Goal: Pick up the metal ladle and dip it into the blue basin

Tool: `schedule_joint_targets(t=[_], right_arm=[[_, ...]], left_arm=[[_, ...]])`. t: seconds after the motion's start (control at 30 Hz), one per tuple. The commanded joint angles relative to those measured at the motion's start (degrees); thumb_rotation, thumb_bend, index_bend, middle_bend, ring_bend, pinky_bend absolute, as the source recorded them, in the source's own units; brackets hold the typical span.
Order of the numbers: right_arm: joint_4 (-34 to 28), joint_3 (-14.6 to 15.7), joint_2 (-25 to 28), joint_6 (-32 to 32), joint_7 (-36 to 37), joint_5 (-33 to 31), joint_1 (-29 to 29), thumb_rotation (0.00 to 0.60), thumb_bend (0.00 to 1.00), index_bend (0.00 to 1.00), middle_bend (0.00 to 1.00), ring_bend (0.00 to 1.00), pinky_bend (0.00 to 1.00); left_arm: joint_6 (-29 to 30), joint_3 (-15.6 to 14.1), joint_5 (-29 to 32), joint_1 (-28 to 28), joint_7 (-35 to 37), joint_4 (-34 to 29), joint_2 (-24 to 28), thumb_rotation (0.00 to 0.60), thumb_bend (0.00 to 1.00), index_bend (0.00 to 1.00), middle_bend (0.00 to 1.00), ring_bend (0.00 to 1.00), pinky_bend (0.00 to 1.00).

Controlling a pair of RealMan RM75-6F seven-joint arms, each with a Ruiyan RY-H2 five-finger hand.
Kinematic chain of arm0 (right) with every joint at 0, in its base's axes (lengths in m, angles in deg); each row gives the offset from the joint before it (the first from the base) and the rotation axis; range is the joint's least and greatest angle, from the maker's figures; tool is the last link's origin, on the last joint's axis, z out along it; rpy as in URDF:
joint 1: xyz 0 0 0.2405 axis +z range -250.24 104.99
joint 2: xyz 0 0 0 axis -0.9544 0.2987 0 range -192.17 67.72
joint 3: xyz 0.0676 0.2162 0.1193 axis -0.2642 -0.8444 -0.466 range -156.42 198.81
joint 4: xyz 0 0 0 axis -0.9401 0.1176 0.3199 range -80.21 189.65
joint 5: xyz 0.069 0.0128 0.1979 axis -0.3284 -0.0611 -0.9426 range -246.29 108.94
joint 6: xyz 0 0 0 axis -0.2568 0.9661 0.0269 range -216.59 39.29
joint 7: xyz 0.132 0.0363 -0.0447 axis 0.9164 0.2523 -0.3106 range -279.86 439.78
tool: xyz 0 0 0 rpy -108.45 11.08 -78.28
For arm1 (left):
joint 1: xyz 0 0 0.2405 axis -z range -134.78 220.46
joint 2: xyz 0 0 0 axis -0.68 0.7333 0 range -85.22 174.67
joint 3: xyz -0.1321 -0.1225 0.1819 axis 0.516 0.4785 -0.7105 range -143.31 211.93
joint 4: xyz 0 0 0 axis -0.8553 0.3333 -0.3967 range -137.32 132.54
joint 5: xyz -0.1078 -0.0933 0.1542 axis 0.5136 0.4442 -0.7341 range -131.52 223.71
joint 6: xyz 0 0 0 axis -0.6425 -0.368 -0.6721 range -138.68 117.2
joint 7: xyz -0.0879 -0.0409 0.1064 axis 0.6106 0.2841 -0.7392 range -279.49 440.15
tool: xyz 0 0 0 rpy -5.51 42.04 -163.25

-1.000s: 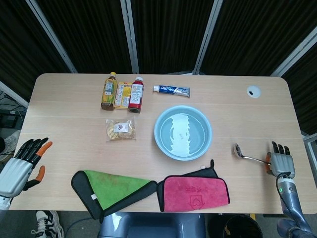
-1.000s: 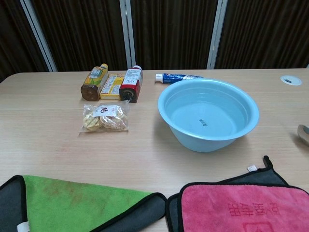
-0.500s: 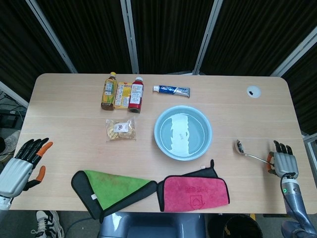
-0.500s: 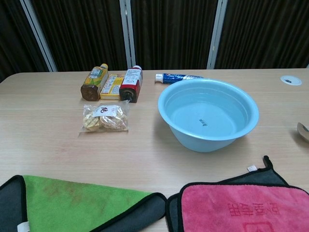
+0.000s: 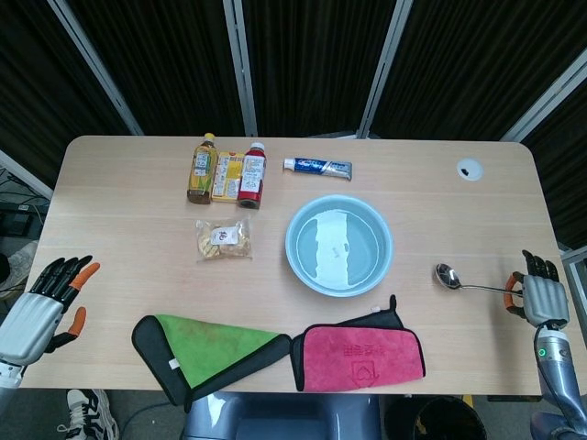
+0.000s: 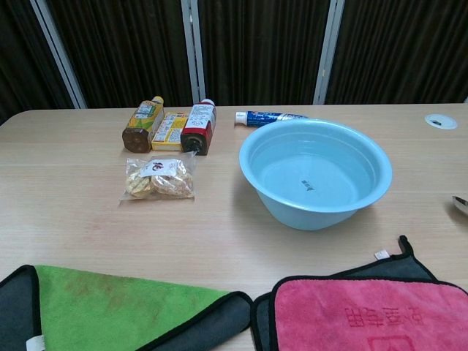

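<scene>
The metal ladle (image 5: 447,275) lies low at the table's right, its bowl to the left and its thin handle running right. My right hand (image 5: 543,295) holds the handle's far end at the table's right edge. In the chest view only a sliver of the ladle (image 6: 461,204) shows at the right border. The blue basin (image 5: 292,240) stands mid-table with water in it, well left of the ladle; its wall (image 6: 314,216) faces the chest camera. My left hand (image 5: 37,307) hangs off the table's left front corner, fingers spread, holding nothing.
A pink cloth (image 5: 362,353) and a green cloth (image 5: 206,346) lie along the front edge. Two bottles (image 5: 203,170) with a yellow box, a snack bag (image 5: 223,239) and a toothpaste tube (image 5: 317,166) sit behind and left of the basin. A cable hole (image 5: 470,168) lies far right.
My right hand has drawn rightward toward the table edge, and the ladle has shifted right with it, nearly leaving the chest view. The left hand has stayed put.
</scene>
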Motion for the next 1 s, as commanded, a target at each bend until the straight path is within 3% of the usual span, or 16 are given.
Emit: schedule_joint_targets(t=[0.03,0.43,1.0], right_arm=[[-0.4,-0.1,0.3,0.3,0.5,0.1,-0.1,0.600,0.45,0.63,0.03,0.00,0.00],[-2.9,-0.1,2.7,-1.1,6.7,0.4,-0.1,0.600,0.44,0.63,0.03,0.00,0.00],[-5.7,-1.5,7.6,1.9,12.5,0.1,-1.4,0.600,0.44,0.63,0.03,0.00,0.00]], left_arm=[[-0.1,0.0,0.0,0.0,-0.1,0.0,-0.1,0.600,0.63,0.00,0.00,0.00,0.00],[-0.3,0.0,0.1,0.1,-0.6,-0.1,-0.2,0.600,0.63,0.00,0.00,0.00,0.00],[-0.2,-0.1,-0.2,-0.1,-2.1,-0.3,-0.7,0.600,0.63,0.00,0.00,0.00,0.00]])
